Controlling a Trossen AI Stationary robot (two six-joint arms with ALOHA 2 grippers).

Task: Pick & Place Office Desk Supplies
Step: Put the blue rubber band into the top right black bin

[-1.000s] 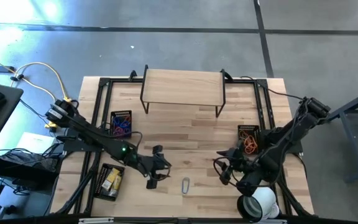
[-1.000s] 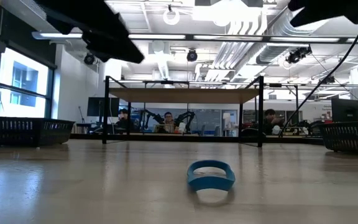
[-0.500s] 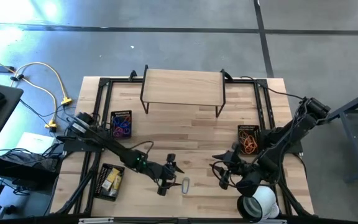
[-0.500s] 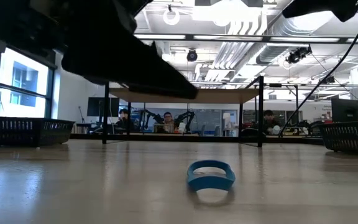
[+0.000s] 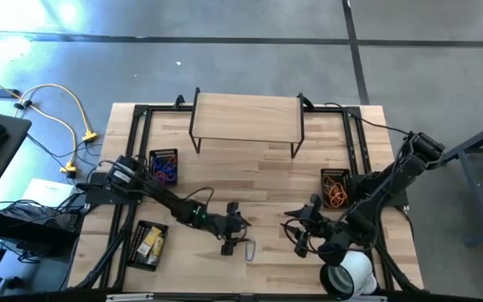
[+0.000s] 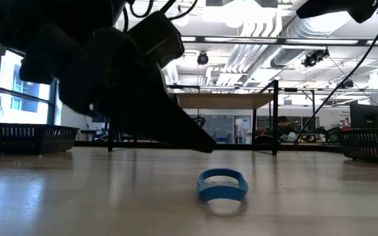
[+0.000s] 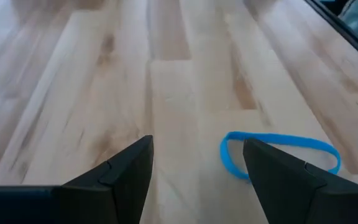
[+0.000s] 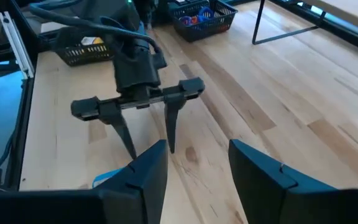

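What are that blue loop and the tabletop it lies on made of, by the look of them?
The blue loop looks like rubber or silicone: a thin matte band sagging into an uneven oval. The tabletop looks like light wood planks joined together, with visible grain and a smooth, faintly glossy finish.

Two dark, near-black arms here, slim links joined by chunky rounded joints. The left arm (image 5: pixel 153 195) shows a small green light glowing partway along, with thin black cable looping off the wrist. Its left claw (image 8: pixel 146 144) carries a boxy black body, a flat crossbar, and two tapering, pointed black fingers (image 8: pixel 171 124). The right arm (image 5: pixel 384 189) is matte black too, cable bundles curling around the right claw (image 5: pixel 298 231), whose fingers (image 8: pixel 260 171) look broad and wedge-shaped.
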